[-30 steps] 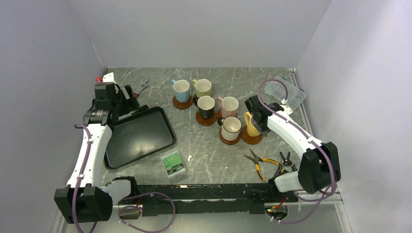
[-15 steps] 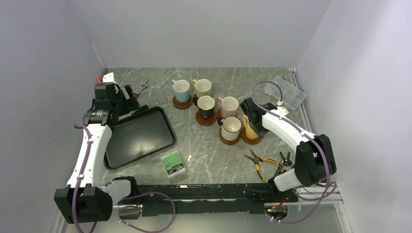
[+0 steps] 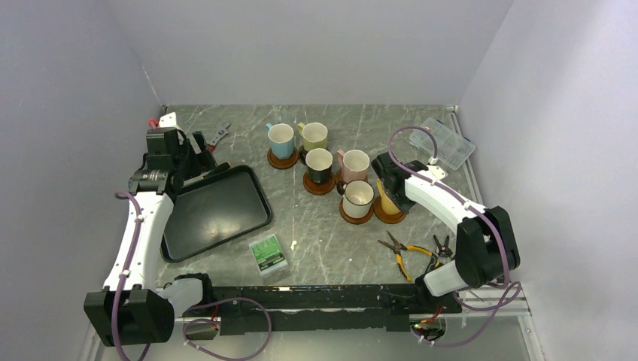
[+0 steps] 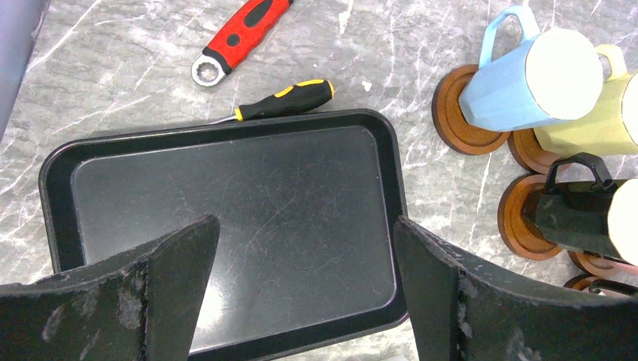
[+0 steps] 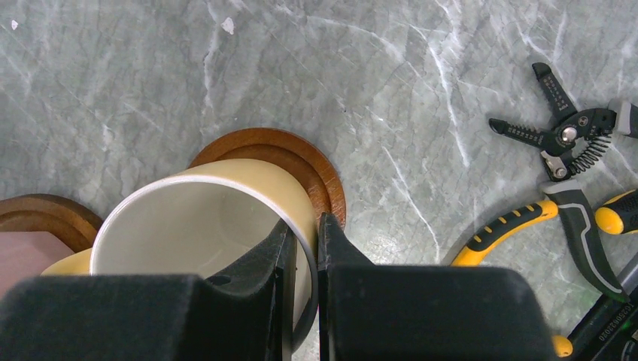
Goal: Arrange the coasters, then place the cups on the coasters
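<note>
Jaws pinching yellow cup (image 5: 188,214) rim, right gripper (image 5: 305,229)

Bright even overhead light w/ soft shadows, sheen on tray (image 4: 248,218); right gripper (image 5: 307,233) sl. blurry

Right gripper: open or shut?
Shut on the yellow mug: the right gripper pinches its wall, one finger inside, one outside.

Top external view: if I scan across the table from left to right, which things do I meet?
Black tray → light blue cup → black cup → white cup → yellow cup → clear plastic box.
</note>
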